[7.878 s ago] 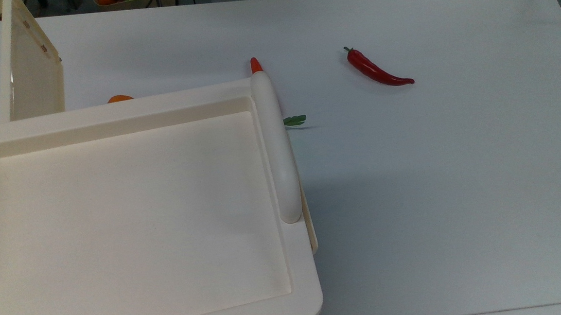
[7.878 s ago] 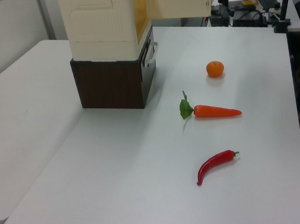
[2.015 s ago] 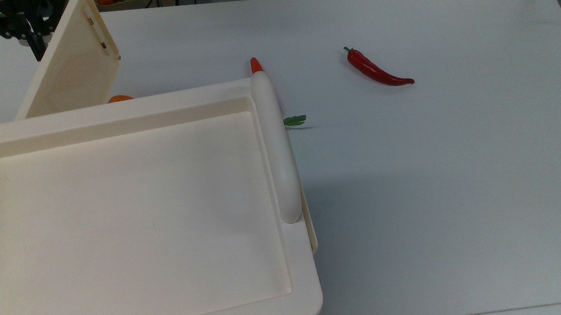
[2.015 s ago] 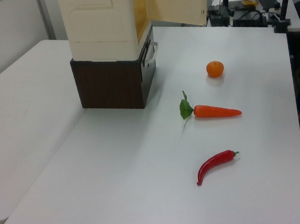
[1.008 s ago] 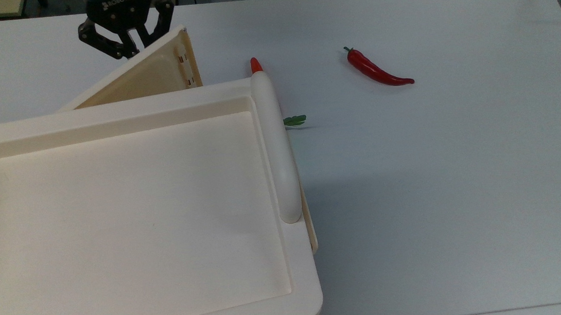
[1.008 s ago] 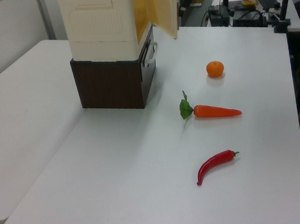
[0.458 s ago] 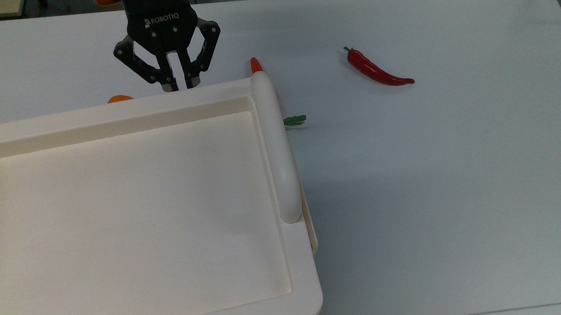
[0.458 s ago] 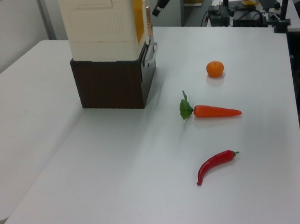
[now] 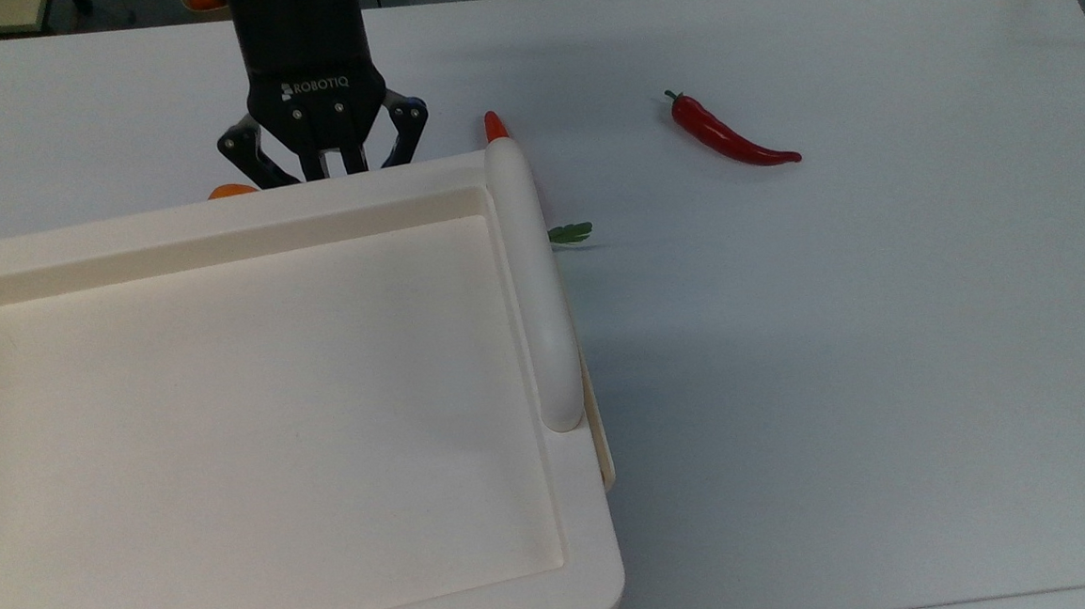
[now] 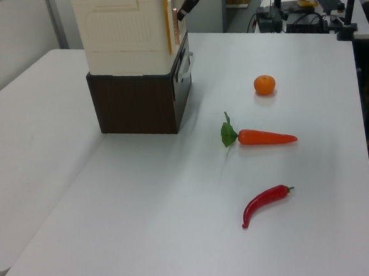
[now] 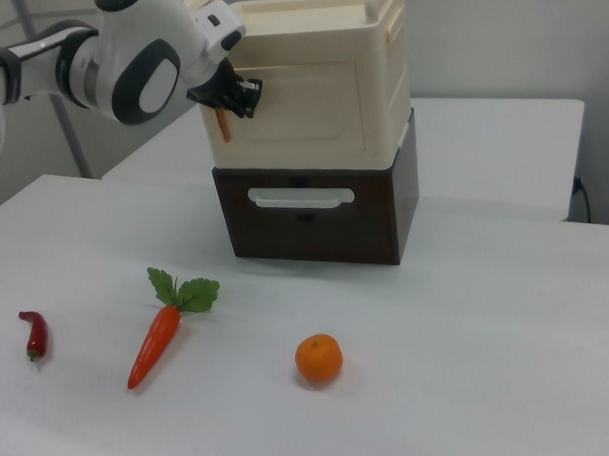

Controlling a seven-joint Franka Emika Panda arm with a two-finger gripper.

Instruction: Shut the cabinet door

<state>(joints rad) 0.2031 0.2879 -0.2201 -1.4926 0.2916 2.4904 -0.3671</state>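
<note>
Cream cabinet (image 9: 257,407) top, black end effector (image 9: 325,172) at its far edge, fingertips seemingly hidden, red chilli (image 9: 730,140) apart

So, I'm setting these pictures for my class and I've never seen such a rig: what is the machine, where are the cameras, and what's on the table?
The machine is a white robot arm ending in a black two-finger gripper. One camera looks down from above, and two look across the white table from opposite sides. On the table stands a large cream-white plastic cabinet on a dark brown drawer unit. The gripper is at the cabinet's flat cream door, which looks shut or nearly so. Nothing is visibly held. Loose on the table lie a small round orange, an orange carrot with green leaves and a red chilli pepper.
</note>
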